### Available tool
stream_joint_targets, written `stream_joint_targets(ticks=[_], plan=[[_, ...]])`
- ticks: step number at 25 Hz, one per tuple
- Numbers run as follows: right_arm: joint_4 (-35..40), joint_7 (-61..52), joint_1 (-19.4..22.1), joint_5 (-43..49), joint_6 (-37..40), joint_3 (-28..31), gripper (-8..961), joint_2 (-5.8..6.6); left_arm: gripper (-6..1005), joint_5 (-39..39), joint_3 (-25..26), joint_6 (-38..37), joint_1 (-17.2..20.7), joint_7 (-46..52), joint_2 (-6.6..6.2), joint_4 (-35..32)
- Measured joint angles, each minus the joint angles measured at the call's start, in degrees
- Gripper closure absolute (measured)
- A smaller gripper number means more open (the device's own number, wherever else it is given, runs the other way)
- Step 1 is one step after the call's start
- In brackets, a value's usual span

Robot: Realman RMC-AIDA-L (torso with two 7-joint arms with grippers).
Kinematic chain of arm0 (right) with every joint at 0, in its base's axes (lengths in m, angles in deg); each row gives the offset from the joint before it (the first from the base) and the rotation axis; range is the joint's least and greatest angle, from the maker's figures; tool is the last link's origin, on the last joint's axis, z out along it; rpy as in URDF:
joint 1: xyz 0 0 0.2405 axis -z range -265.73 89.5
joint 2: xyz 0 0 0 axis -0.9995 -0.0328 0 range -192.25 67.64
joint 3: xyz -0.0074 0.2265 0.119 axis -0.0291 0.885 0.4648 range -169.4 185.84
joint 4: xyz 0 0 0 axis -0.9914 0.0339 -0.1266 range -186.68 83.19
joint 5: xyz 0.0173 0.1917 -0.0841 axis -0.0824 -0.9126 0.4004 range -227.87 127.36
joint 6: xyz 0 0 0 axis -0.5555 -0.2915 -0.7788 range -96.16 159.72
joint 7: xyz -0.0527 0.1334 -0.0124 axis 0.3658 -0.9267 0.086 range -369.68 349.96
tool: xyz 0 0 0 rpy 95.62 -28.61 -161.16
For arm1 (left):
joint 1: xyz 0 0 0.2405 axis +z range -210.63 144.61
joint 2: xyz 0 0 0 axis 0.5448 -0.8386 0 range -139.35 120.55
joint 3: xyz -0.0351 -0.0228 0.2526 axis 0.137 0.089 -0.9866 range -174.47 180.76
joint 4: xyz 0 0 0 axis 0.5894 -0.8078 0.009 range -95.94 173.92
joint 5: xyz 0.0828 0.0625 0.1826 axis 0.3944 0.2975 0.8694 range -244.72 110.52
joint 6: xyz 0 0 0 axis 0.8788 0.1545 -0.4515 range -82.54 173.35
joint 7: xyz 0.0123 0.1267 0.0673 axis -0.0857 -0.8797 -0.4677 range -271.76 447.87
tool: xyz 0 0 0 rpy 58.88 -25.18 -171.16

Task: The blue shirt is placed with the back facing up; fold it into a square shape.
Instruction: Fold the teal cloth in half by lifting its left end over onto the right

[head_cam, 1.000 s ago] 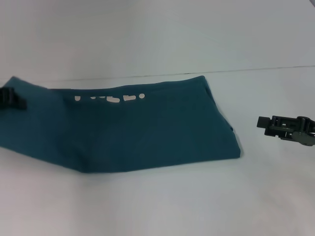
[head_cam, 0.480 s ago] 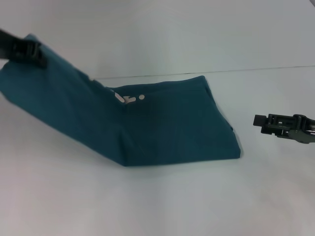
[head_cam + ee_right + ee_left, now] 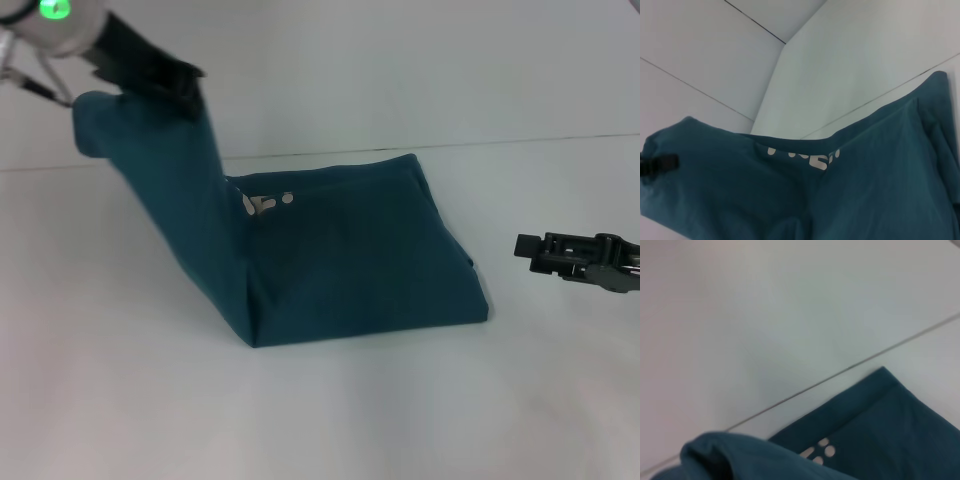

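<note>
Raised higher, left gripper [image 3: 160,80] fingers clenched on blue shirt [image 3: 340,255]; white lettering [image 3: 262,203] showing.

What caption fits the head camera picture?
Left hand lifts one end of the blue shirt off the table; right hand waits beside it.

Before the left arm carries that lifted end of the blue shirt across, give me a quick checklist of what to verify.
1. Left gripper holds the raised end of the blue shirt: ok, shut on it.
2. Rest of the shirt lies flat on the table: ok.
3. Right gripper is off the fabric, beside the shirt's right edge: ok.
4. White lettering partly covered by the lifted flap: ok.
5. Lifted end free of bunching: not ok, it curls at the top.
6. Bottom layers aligned: cannot tell.
</note>
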Motion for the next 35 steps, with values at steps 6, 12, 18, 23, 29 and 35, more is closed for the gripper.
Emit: stream_joint_targets(ticks=[6,12,18,23,29,35], plan=[[0.0,0.0,0.0,0.0,-0.6,-0.2,283,-0.07,857,1.1,-9.7,5.6,-2.5,-2.9,3.09,0.5],[-0.5,0.0,0.0,0.2,-0.7,-0.3,282,-0.12,848,4.7,-18.9,11.0,-4.7,-5.7,7.62,1.2],[-0.7,0.0,-0.1,1.5,-1.2,-0.3,283,-0.12,840,4.7,-26.4,16.9,-8.3,-3.2,8.42,7.6],[-1.1,0.0,-0.1,1.7,-1.4,-0.3,284,-0.2,833,4.7,-31.6,22.6,-11.2,-0.6,8.68,15.3],[-1.3,0.0,-0.3,1.8,-1.8,-0.3,282,-0.2,824,4.7,-31.8,25.7,-12.4,1.4,8.74,18.6],[-1.4,-0.1,-0.6,1.8,-2.0,-0.5,284,-0.2,816,4.7,-32.2,26.7,-12.6,1.2,8.69,18.6]])
